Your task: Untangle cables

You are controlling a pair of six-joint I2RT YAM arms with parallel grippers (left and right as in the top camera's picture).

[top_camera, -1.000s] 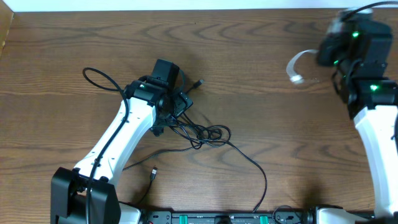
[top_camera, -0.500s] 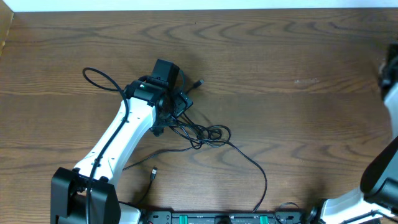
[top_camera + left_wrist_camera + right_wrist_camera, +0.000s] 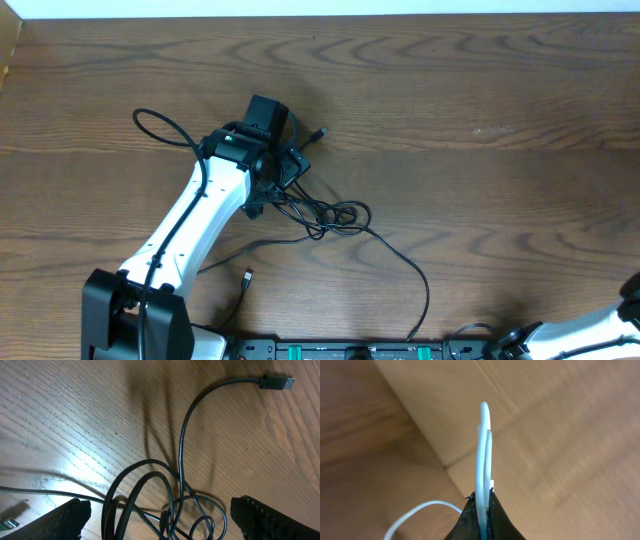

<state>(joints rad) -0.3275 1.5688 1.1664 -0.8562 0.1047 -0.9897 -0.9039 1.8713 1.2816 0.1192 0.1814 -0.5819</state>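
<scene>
I am holding my left gripper wide open, its jaws standing to either side of the looped black cables. This tangle is lying left of centre on the wooden table. One cord is running out to a USB plug on the tangle's far side. My right gripper is pinching the white cable, jaws closed on it, outside the overhead view.
</scene>
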